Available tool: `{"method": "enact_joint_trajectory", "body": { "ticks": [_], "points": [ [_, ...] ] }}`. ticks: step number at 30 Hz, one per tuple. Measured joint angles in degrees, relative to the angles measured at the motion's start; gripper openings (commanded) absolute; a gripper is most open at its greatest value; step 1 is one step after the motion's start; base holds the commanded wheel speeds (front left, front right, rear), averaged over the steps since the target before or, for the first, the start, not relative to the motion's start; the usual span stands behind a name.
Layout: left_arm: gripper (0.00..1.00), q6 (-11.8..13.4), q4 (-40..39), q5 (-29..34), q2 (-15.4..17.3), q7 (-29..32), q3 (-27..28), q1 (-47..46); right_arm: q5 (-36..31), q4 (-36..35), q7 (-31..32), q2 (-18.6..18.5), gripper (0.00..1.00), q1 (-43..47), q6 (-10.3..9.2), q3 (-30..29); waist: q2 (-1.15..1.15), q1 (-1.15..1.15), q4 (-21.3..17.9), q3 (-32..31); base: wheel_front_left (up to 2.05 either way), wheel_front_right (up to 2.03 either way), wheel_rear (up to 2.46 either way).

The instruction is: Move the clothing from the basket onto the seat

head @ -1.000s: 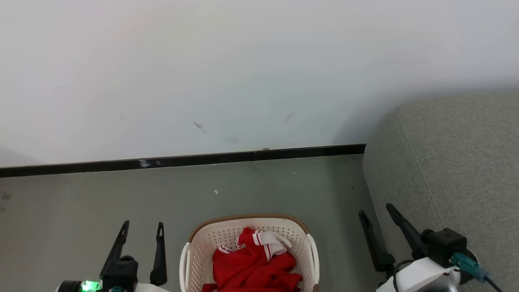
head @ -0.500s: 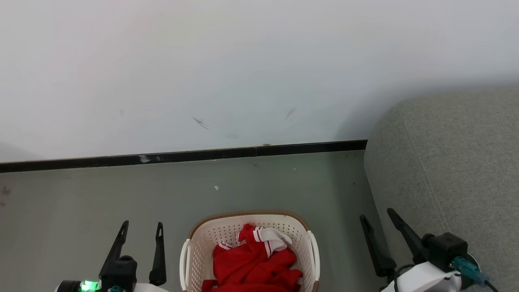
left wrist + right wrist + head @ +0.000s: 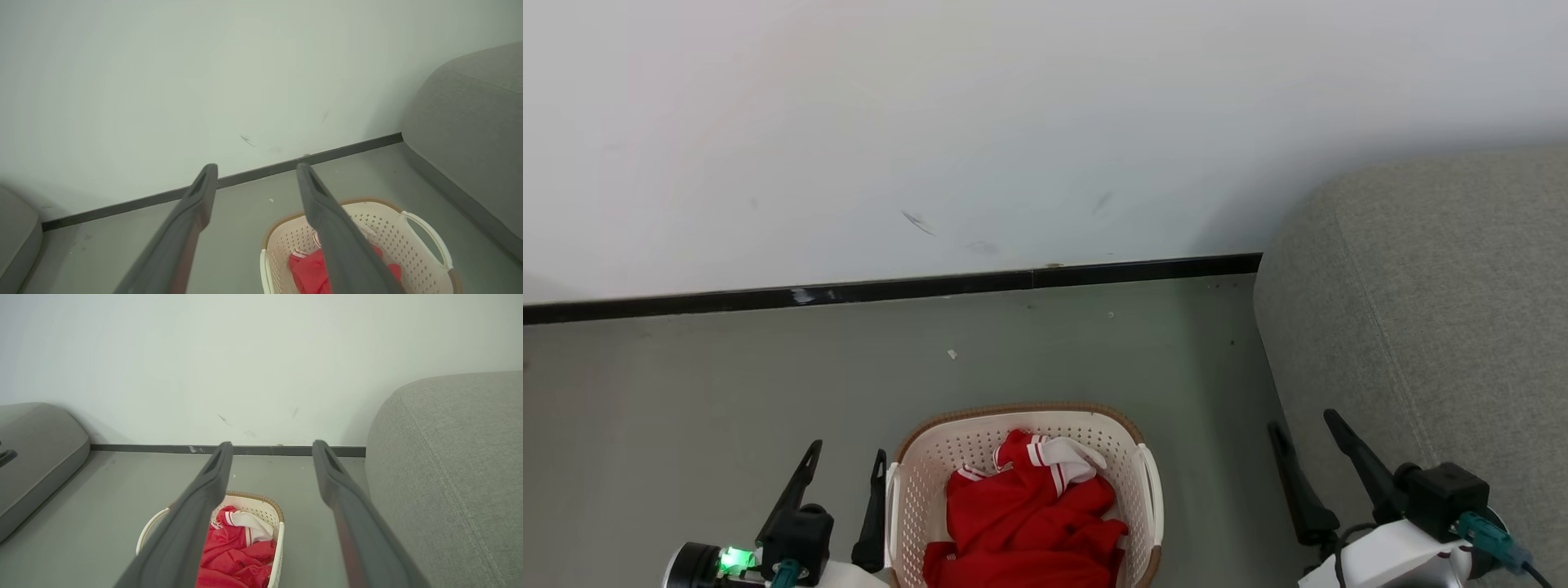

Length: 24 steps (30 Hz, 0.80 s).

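Nearest us in the head view, the left gripper (image 3: 846,451) with two long dark fingers sits lower left, fingers spread with nothing between them. A green light (image 3: 735,562) glows at its wrist. Its inner finger is just beside the left wall of the cream-white perforated plastic laundry basket with a brown rim (image 3: 1013,406).

The right gripper (image 3: 1300,419) is lower right, fingers likewise apart and holding nothing, with a teal cable plug (image 3: 1486,543) at its wrist.

We see the soft red clothing with a white panel and red-and-white striped trim (image 3: 1021,523) crumpled inside the basket, white part toward the far end. The basket stands on the grey-green floor (image 3: 727,392) between the two grippers.

The seat, a large grey woven-fabric sofa with a stitched seam (image 3: 1437,327), is right of the basket and apart from it.

Farther back we see a black baseboard (image 3: 890,287), then a white wall (image 3: 1013,122) with dark scuff marks (image 3: 918,222).

The left wrist view adds the basket's looped white side handle (image 3: 425,232). It also shows a corner of a second grey cushioned piece (image 3: 16,232) at lower left. The right wrist view shows that piece larger, against the wall at far left, with the seat's seam close on the right.
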Motion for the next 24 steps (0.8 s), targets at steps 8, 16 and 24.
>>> {"method": "enact_joint_trajectory", "body": {
  "ticks": [8,16,24],
  "points": [
    [1.0,-2.66,4.94,0.94,-0.67,0.01,-3.66,-4.48,-0.04,-1.8,-0.05,0.08,1.0,0.01,0.0,-2.78,0.0,0.0,-0.8,2.63,0.0,0.0,0.0],
    [1.0,-4.19,9.68,1.46,-1.37,0.11,-6.02,-9.2,0.24,-3.41,-0.07,0.12,1.0,-0.07,0.0,-5.87,0.0,-0.01,-1.8,6.07,0.0,0.0,0.0],
    [1.0,-5.61,14.01,3.82,-1.64,0.57,-8.59,-14.49,0.55,-5.3,-0.07,0.15,1.0,-1.7,0.0,-7.54,0.0,0.0,-2.99,10.31,0.0,0.0,0.0]
  ]
}}
